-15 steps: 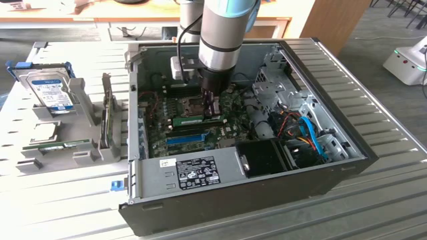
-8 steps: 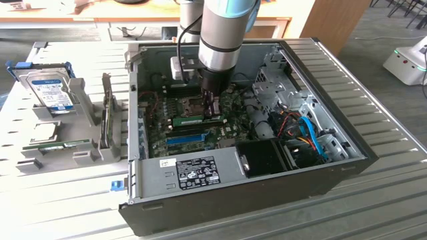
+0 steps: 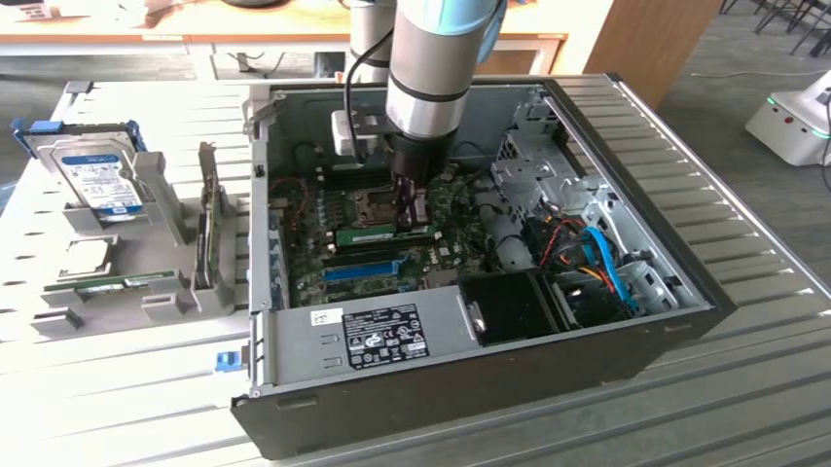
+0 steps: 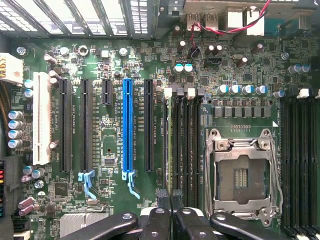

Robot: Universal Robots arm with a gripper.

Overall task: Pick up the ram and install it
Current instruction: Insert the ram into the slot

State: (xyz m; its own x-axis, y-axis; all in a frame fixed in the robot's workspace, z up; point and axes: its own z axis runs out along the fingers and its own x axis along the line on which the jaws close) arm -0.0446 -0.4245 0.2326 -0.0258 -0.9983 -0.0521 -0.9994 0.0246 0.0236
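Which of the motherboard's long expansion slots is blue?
The blue slot, flanked by black slots on both sides; the single white slot sits at the row's far end, away from the processor socket.

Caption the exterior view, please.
Robot pincer reaches into an open computer case, by the ram on its motherboard.

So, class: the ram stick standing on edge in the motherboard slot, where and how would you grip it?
Take the ram by its exposed top edge, straight down from above, pinching its two flat faces. It stands upright in the slot, other slots close alongside, so likely only that upper strip is free. The gripper's fingers are astride it, in from the ends.
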